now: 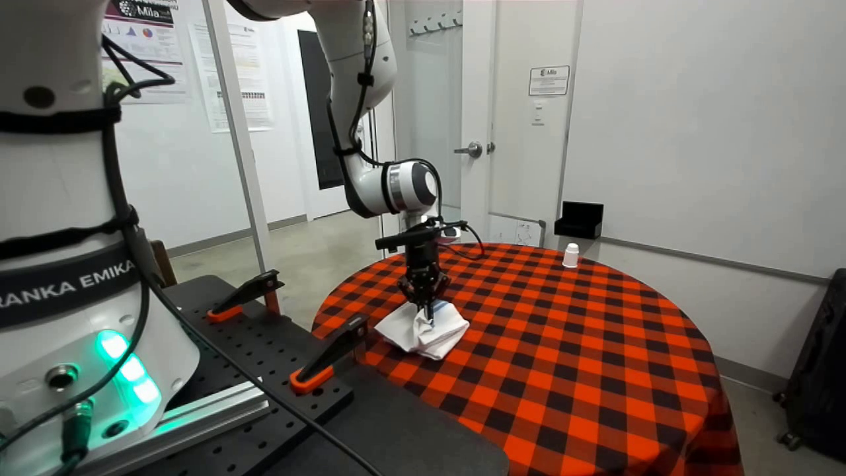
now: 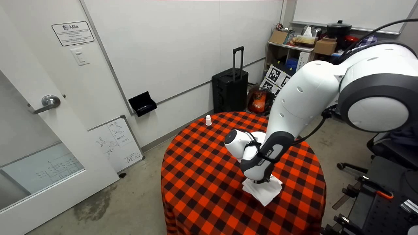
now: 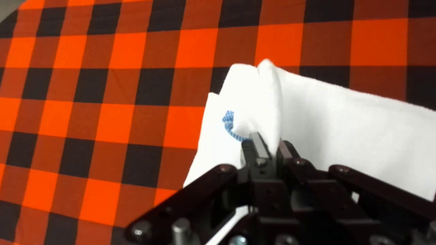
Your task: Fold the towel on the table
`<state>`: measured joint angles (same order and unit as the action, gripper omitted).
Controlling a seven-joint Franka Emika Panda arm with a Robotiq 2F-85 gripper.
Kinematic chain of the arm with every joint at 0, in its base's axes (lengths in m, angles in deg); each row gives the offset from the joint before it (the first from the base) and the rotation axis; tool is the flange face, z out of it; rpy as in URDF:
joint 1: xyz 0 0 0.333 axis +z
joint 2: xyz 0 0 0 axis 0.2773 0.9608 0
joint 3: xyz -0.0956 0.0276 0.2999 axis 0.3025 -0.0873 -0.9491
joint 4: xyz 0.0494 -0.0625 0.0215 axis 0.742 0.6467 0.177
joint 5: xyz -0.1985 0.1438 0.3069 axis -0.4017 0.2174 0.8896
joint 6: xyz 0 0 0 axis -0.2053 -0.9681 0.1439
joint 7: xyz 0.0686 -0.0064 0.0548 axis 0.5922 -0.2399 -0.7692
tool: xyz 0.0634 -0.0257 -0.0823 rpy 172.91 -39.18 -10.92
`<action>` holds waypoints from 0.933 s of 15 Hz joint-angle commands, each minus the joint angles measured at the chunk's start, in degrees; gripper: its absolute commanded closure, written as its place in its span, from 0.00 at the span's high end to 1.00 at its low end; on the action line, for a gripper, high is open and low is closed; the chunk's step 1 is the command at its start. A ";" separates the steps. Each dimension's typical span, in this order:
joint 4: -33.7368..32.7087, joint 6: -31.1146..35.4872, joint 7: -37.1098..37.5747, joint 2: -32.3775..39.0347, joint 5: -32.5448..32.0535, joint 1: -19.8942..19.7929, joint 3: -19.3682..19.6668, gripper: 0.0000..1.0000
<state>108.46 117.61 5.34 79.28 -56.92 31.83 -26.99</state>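
We see the gripper [image 3: 272,148] clamped on a ridge of towel [image 3: 316,126] (mid-fold, we judge); next, this should be laid over layers beneath the gripper.

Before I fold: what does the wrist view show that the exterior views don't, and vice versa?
Only the wrist view clearly shows both fingers of the end effector pinching a ridge of the towel.

Only the exterior views show the small white container and black suitcase.

Shared: towel, end effector and cloth-covered table.
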 commanded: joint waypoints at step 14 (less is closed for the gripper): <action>-0.81 -3.95 -3.20 -3.65 4.02 -4.16 -7.39 1.00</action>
<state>107.53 115.42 4.93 78.20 -56.72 31.33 -31.30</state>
